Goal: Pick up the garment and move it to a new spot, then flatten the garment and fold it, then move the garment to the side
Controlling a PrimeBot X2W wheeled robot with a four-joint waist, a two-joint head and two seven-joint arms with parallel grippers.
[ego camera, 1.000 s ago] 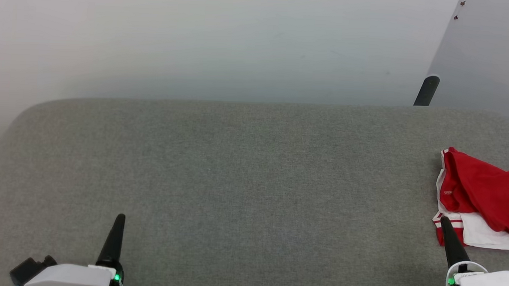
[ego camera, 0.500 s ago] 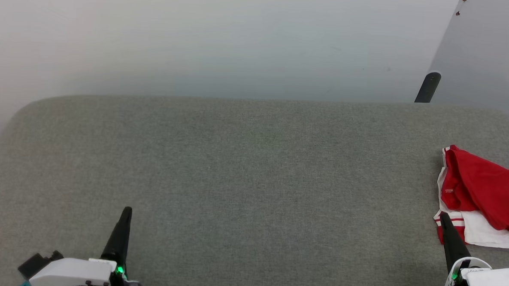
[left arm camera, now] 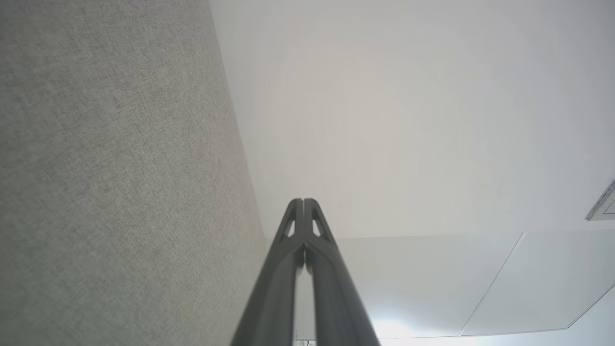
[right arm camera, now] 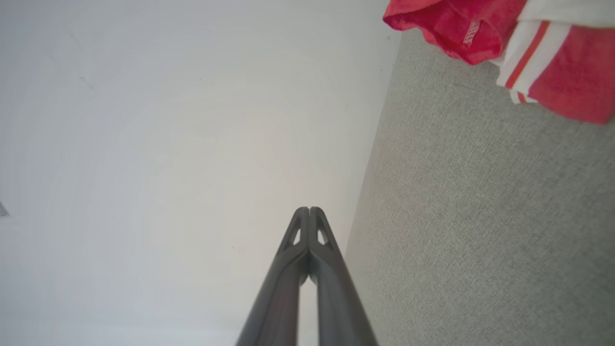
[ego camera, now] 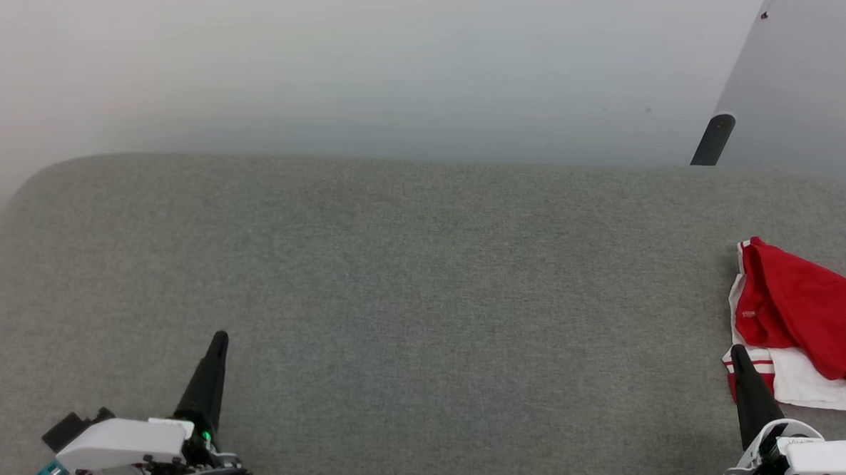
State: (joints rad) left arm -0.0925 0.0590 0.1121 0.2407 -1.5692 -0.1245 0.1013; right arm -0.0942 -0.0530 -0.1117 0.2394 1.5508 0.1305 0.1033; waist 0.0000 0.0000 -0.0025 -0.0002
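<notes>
A wide bench covered in grey woven fabric, with rounded far corners, takes up most of the space in front of the robot, and a plain pale wall rises behind it. The garment lies crumpled at the bench's far right edge, a red body bunched over a white sleeve with red-striped trim, partly cut off by the side of the head view. The middle and left of the bench are bare grey cloth. The left gripper sits low at the near left, its two dark fingers pressed together into a single point and holding nothing, well apart from the garment. The right gripper sits at the near right, fingers likewise closed tip to tip and empty. From the head its tip lines up with the striped cuff, while its own wrist view shows the garment off to one side, clear of the fingers. A small dark post stands beyond the bench's far right edge.
</notes>
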